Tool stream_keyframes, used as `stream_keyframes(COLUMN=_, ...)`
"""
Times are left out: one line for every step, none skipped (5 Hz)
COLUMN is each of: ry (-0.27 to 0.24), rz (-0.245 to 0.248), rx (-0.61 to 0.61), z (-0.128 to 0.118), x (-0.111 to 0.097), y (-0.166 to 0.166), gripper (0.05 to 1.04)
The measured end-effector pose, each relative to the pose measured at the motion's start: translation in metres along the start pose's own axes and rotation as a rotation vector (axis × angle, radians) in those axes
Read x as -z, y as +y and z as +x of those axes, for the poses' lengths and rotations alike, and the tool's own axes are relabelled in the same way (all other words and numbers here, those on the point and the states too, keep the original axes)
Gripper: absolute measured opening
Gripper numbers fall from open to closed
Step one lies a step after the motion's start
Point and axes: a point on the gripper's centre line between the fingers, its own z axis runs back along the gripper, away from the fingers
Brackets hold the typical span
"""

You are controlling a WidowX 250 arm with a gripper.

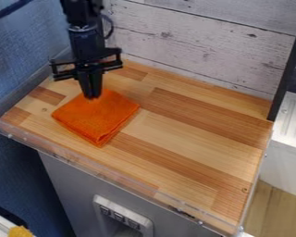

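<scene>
- Across the wide wooden desk [194, 132], backed by the whitewashed plank wall [206, 46] and edged by a clear rim [101, 170] on the near side, we're at the cloth-handling step, as we judge it: the pincer is a little above the fabric, and the cloth lies flat on the boards.
- Now the black arm [85, 39]: we have it entering from the top edge, left of centre, and hanging nearly straight down in front of the plank wall. The wrist is low, over the far left part of the desk, its crosswise bracket just above the cloth's far side.
- Here's our orange folded cloth [98, 118], on the left part of the desk, set diagonally, one corner pointing towards the near rim. Its layers look stacked fairly neatly, with the folded edges showing at that near corner.
- Down to the pincer [92, 97]: it points downward, its tip a little above the cloth's far part. It is nearly closed, but whether it has any fabric in its hold, we cannot tell.
- And the smallest detail, that spot under the tip: our next move calls, we reckon, for a sure grip on the upper layer before any lift or drag. A shallow pinch could slip off, or catch one layer and pull the fold apart.
</scene>
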Motion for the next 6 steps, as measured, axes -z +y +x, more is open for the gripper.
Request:
stream_keyframes(ry=0.021, rz=0.002, rx=-0.003, z=-0.001, x=0.012, y=-0.002, gripper=0.059)
stream_keyframes(ry=0.042, rz=-0.004, rx=-0.001, z=-0.001, x=0.025, y=-0.005, gripper=0.059)
stream_keyframes(ry=0.055, rz=-0.019, rx=0.013, z=-0.004, x=0.03, y=-0.007, gripper=0.059)
stream_keyframes(ry=0.074, rz=-0.037, rx=0.028, z=-0.008, x=0.032, y=-0.009, gripper=0.059)
stream_keyframes(ry=0.078, rz=-0.065, rx=0.032, z=-0.007, x=0.032, y=-0.009, gripper=0.059)
stream_keyframes(ry=0.069, rz=-0.092, rx=0.105, z=-0.005, x=0.032, y=-0.011, gripper=0.059)
